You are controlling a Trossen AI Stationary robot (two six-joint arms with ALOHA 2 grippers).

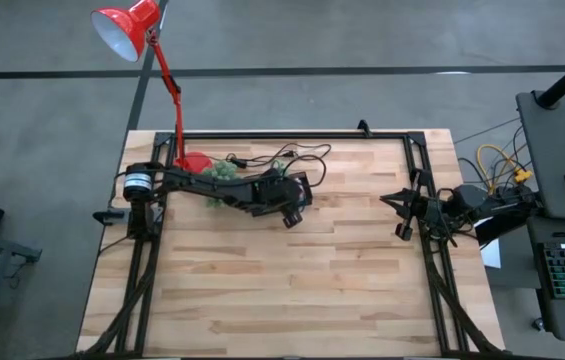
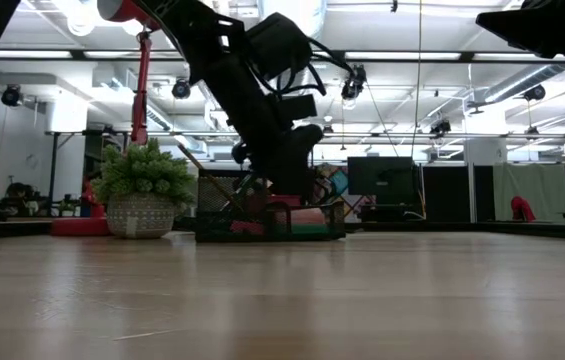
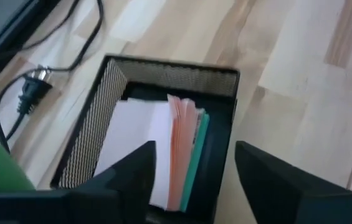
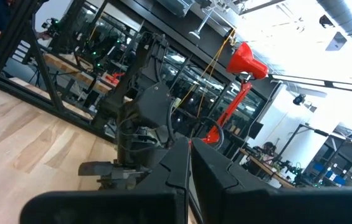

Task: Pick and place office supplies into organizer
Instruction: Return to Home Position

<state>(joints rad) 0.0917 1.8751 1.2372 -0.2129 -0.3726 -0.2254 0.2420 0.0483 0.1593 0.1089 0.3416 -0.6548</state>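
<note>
Wooden counter (image 1: 262, 300) carries the black mesh organizer (image 3: 169, 74) toward 12 o'clock, with the pink sticky-note pad (image 3: 185, 146) inside it. Left arm (image 1: 232, 188) hangs its jaws spread and empty just above, likely freed to lift clear; right arm (image 1: 432, 210) waits at 3 o'clock, jaws pressed together.

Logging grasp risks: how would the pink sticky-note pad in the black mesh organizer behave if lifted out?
The pink sticky-note pad stands on edge, sheets fanned, so it probably splays unless pinched across its thickness. Being thin paper, it is likely light. Wedged between a white pad and a green pad in the black mesh organizer, it may drag them along.
</note>
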